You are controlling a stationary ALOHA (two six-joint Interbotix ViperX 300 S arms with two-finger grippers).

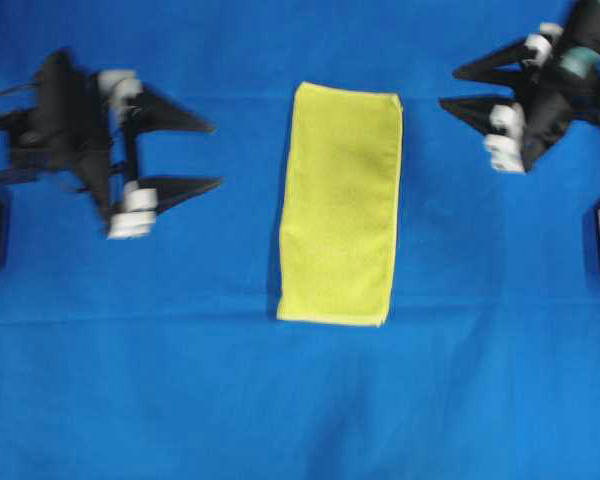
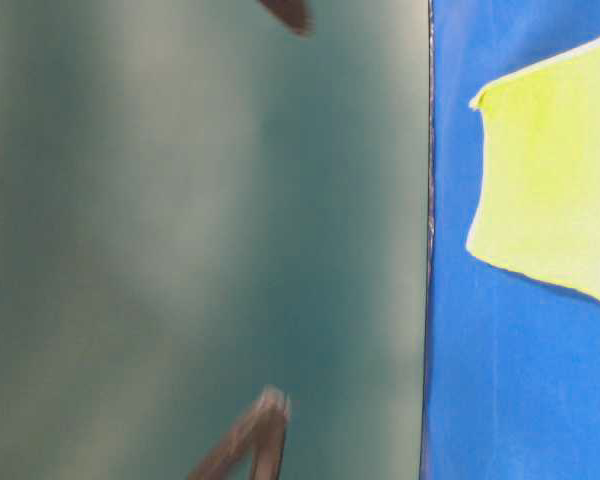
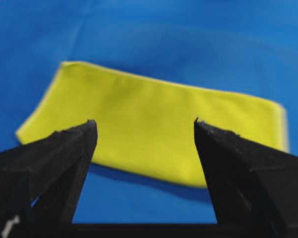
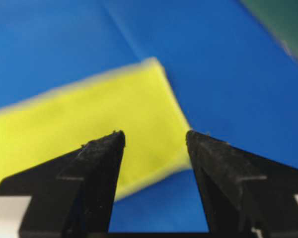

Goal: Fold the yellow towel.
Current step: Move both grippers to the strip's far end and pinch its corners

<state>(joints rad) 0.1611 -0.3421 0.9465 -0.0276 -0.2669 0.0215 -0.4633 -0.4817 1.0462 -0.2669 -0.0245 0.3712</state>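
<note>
Lying flat near the middle of the blue cloth [image 1: 300,400] that covers the table is one yellow towel [image 1: 340,205], the only yellow thing in view. It shows as a tall narrow rectangle in the overhead view, its long sides running up and down the picture, with a paler hem along the right and bottom edges. Its shape, longer than wide, suggests it is already doubled over once, though the layers themselves cannot be made out.

Two pincers are in view, one on each side of the towel, and neither touches it. The left pincer [image 1: 212,155] sits to the left of the towel, its two black fingers pointing toward it and spread wide apart with nothing between them. From its wrist camera the two fingertips [image 3: 87,131] frame the towel's long side, with blue cloth visible beneath them.

The right pincer [image 1: 452,88] is at the upper right of the overhead view, near the towel's top right corner but apart from it. Its two fingers also stand wide open and empty. Its wrist view shows one corner of the towel between the fingertips [image 4: 116,141].

The table-level view is mostly a blurred grey-green surface [image 2: 200,240], with a slice of towel at the right.
</note>
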